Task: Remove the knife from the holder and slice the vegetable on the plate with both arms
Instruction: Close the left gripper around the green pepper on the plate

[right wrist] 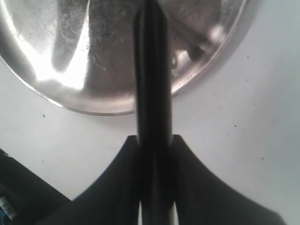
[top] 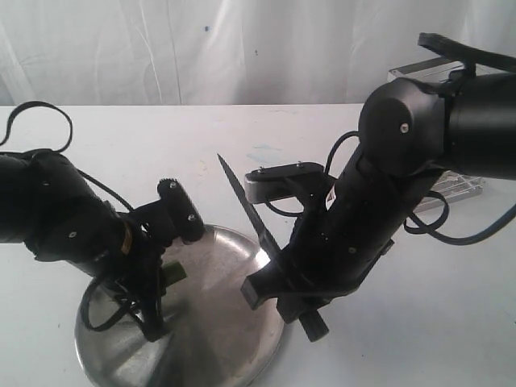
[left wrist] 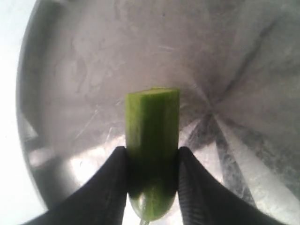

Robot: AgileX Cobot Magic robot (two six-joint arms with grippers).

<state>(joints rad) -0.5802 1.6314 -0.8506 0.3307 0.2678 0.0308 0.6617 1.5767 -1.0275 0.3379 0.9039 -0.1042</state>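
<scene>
Vegetable (left wrist: 152, 140), a green piece with 1 flat cut end, sat between the 2 fingers (left wrist: 110, 187) of the left gripper (left wrist: 152, 157). Both fingers pressed against its sides at a middling spread over the plate (left wrist: 84, 56); whether it rested on the steel could not be told. The right gripper (right wrist: 152, 140) had its fingers (right wrist: 117, 187) set narrow, clamped on the dark handle of the knife (right wrist: 152, 84) above the white table (right wrist: 234, 117). Only the left wrist view showed the cut face. Only the exterior view showed the whole knife. It slanted, with its tip raised behind the plate, its handle end low by the plate's right rim, and the vegetable apart on the left.
</scene>
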